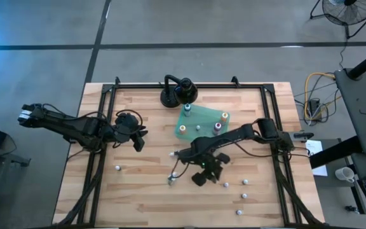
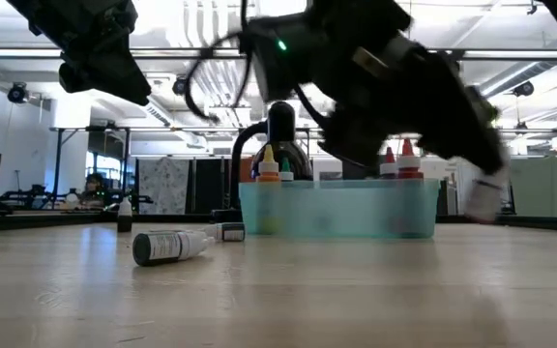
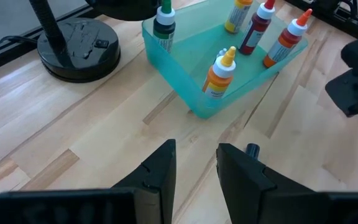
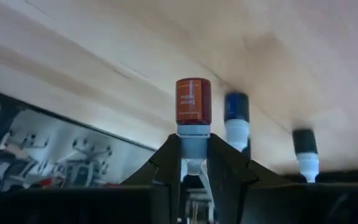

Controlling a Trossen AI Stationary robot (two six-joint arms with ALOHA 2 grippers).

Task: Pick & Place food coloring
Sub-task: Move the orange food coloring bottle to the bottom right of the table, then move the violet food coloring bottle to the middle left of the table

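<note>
The right gripper had closed on a red-labelled bottle by its narrow neck, over the near middle of the table, with two more bottles just beyond it. Five bottles stood in the teal tray beside the black stand; others lay scattered on the wood, one dark-labelled bottle on its side. These looked light, stiff little plastic things, smooth and apt to tip, so pinching at the neck under the cap seemed the surest hold. The left gripper hung near the tray, its fingers narrowly apart and holding nothing
</note>
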